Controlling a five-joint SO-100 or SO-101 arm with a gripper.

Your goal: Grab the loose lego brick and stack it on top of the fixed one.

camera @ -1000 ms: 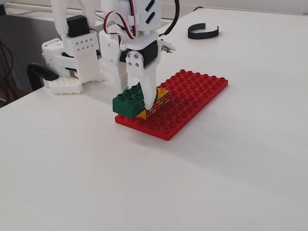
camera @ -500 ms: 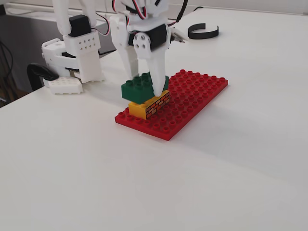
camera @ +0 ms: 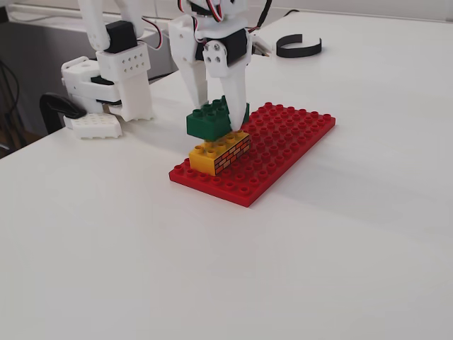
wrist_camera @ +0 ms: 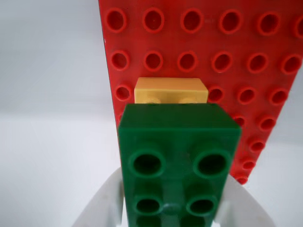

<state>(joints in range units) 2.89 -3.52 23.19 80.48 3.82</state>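
The dark green brick is held between my white gripper's fingers, tilted, just above the yellow brick with the brick-wall side. The yellow brick stands on the red baseplate near its left end. In the wrist view the green brick fills the lower centre, studs facing the camera, with white fingers at both its sides. The yellow brick peeks out just beyond it on the red baseplate. Whether green touches yellow I cannot tell.
The arm's white base stands at the back left of the white table. A black curved clip lies at the back. A black clamp sits at the table's left edge.
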